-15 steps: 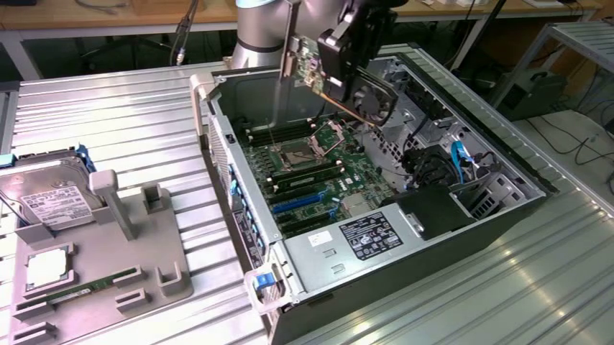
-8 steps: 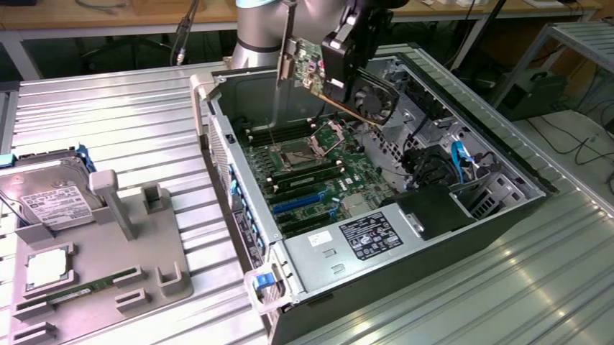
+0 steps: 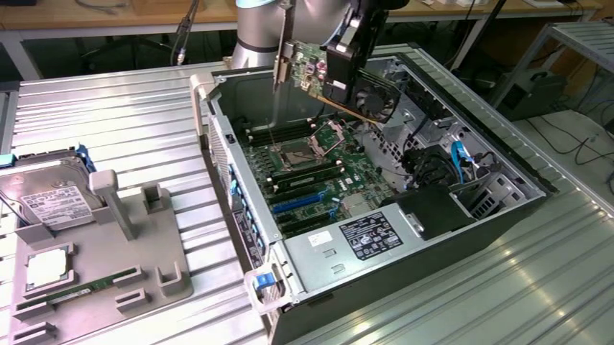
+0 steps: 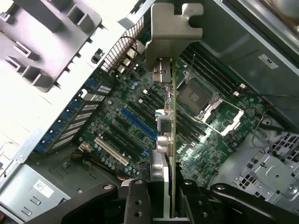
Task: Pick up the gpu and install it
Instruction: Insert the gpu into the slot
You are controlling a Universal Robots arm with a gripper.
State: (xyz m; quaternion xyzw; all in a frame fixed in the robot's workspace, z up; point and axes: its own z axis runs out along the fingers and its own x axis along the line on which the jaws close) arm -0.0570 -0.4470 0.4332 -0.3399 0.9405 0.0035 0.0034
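Note:
The gpu (image 3: 309, 70), a green card with a black fan (image 3: 380, 96) and a silver end bracket (image 4: 172, 38), hangs tilted in the air over the open computer case (image 3: 223, 154). My gripper (image 3: 344, 72) is shut on it, clamping the board from both sides. In the wrist view the gpu (image 4: 171, 116) stands edge-on between my black fingers (image 4: 135, 198), bracket end away from me. Below it lies the motherboard (image 4: 140, 140) with its blue slot (image 4: 138, 124) and the empty CPU socket (image 4: 195, 95). The card is clear of the board and touches no slot.
Inside the case are the power supply (image 3: 369, 237), blue cables (image 3: 459, 162) and drive bays. At the exterior view's left a grey fixture (image 3: 129, 266) holds a hard drive (image 3: 53, 203), a RAM stick (image 3: 88, 290) and a CPU (image 3: 44, 269). The table is ribbed metal (image 3: 125, 122).

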